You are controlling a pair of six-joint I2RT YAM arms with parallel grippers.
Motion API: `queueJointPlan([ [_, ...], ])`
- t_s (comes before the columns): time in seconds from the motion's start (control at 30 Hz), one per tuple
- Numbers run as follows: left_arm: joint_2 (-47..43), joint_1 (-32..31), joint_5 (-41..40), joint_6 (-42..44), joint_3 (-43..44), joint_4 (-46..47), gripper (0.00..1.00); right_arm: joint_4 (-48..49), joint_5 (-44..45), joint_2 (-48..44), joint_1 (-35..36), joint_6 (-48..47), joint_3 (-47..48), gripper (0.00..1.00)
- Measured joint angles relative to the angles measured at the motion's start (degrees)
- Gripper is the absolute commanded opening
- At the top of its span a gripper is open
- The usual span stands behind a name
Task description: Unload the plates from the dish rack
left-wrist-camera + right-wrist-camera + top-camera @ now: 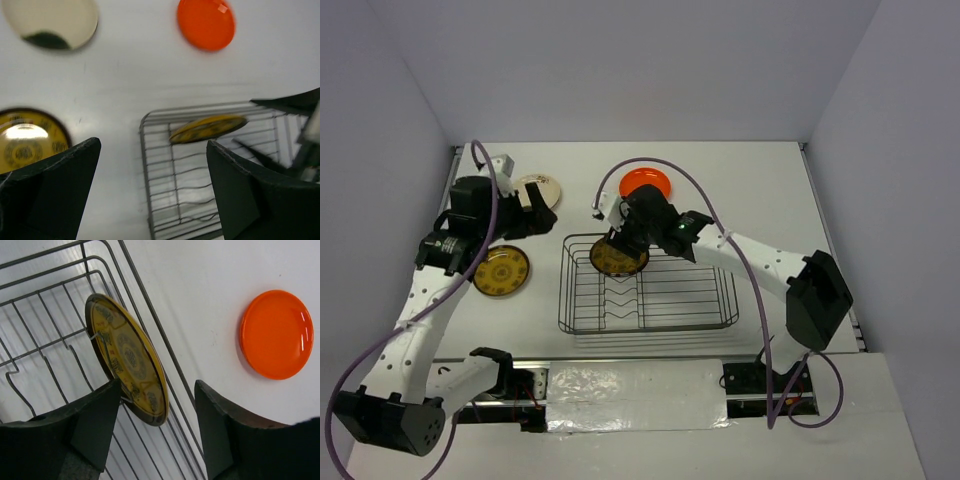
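The dark wire dish rack (pixel 705 300) sits mid-table. One yellow-brown patterned plate (pixel 620 260) stands on edge in its far left corner. My right gripper (pixel 618 238) is open right above it. In the right wrist view the plate (pixel 127 357) leans between the open fingers (pixel 95 415), its lower rim close to the left one. My left gripper (pixel 532 215) is open and empty, left of the rack. A second yellow patterned plate (pixel 501 271), a cream plate (pixel 542 186) and an orange plate (pixel 645 182) lie on the table.
In the left wrist view the rack's left rim (pixel 145 165) lies between my open fingers (pixel 55 185), with the cream plate (pixel 52 22) and orange plate (pixel 206 23) beyond. White walls enclose the table on three sides.
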Motion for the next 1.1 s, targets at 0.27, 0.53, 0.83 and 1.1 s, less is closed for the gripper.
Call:
queueJointPlan([
  [0.27, -1.90, 0.00, -0.46, 4.46, -9.44, -2.01, 1.00, -1.84, -1.62, 5.99, 0.00, -5.38, 5.57, 0.37],
  [0.53, -2.29, 0.00, -0.28, 5.73, -10.73, -0.76, 1.00, -3.15, -0.66, 6.60, 0.00, -9.35, 5.38, 0.14],
  [0.83, -2.34, 0.00, -0.17, 5.95, -10.73, -0.35, 1.00, -1.53, 1.99, 3.96, 0.00, -13.03, 2.54, 0.00],
  [1.1, -3.08, 0.00, 4.24, 5.84, -10.71, 0.85, 1.00, -0.31, 8.92, -6.23, 0.02, -15.82, -0.07, 0.00],
])
